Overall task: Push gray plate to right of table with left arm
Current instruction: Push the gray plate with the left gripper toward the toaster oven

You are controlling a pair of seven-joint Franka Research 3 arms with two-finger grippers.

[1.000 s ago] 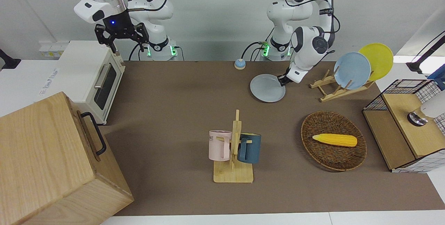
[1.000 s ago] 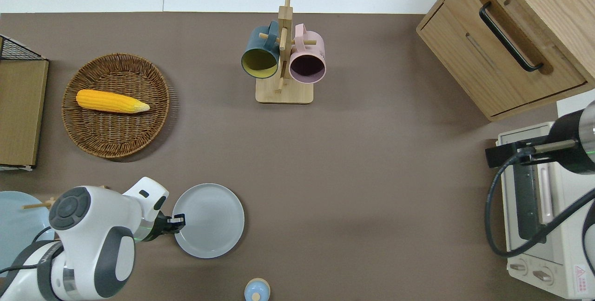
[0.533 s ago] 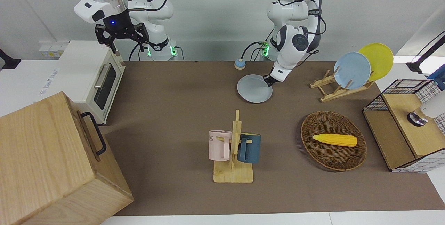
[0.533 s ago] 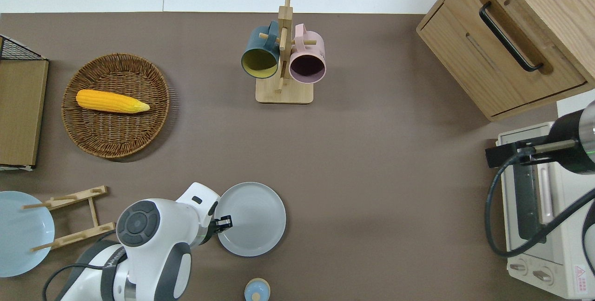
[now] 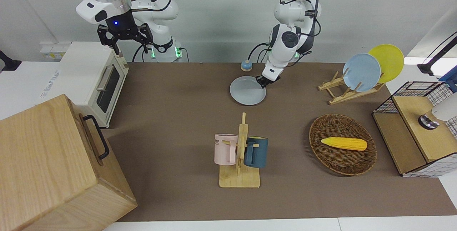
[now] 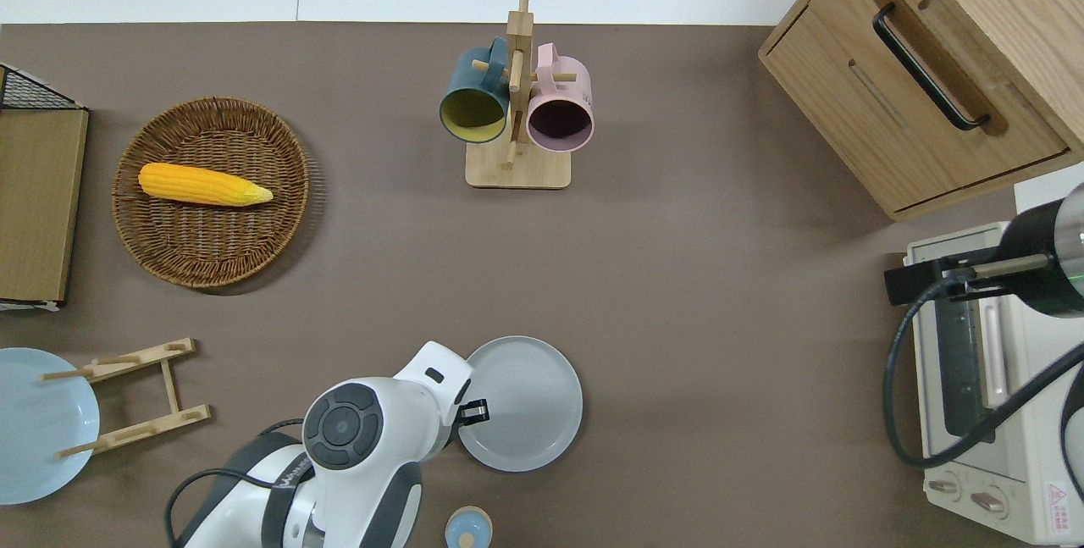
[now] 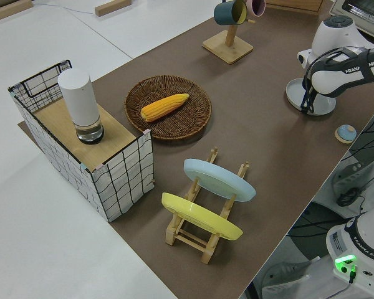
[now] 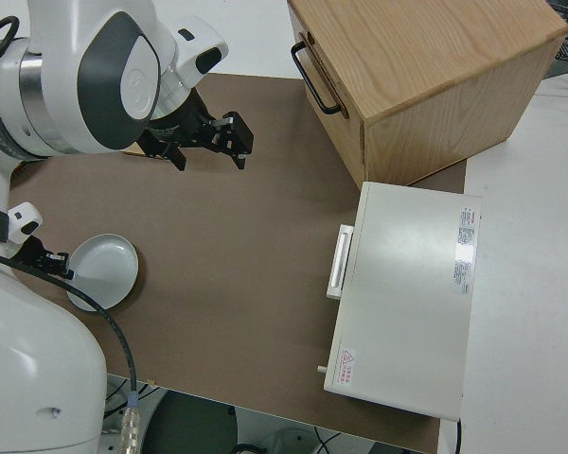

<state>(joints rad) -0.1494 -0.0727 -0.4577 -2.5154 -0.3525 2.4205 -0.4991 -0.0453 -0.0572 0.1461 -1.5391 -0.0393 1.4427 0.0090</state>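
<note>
The gray plate (image 5: 247, 91) (image 6: 525, 404) lies flat on the brown table (image 5: 171, 116), near the edge closest to the robots and about midway along it. It also shows in the left side view (image 7: 318, 103) and the right side view (image 8: 102, 272). My left gripper (image 5: 263, 81) (image 6: 477, 411) is low at the plate's rim, on the side toward the left arm's end, and looks in contact with it. My right gripper (image 5: 131, 49) (image 8: 211, 159) is open and parked.
A small blue bell (image 6: 467, 528) sits nearer to the robots than the plate. A mug rack (image 5: 240, 152) stands farther out. A wicker basket (image 5: 321, 124) with corn, a plate rack (image 5: 342, 93) with a sky-blue plate (image 5: 361, 72) and a yellow plate (image 5: 387, 62), a toaster oven (image 5: 93, 77) and a wooden cabinet (image 5: 46, 163) stand toward the ends.
The left gripper has swept toward the right arm's end of the table and the gray plate has slid along with it. The right arm has not moved.
</note>
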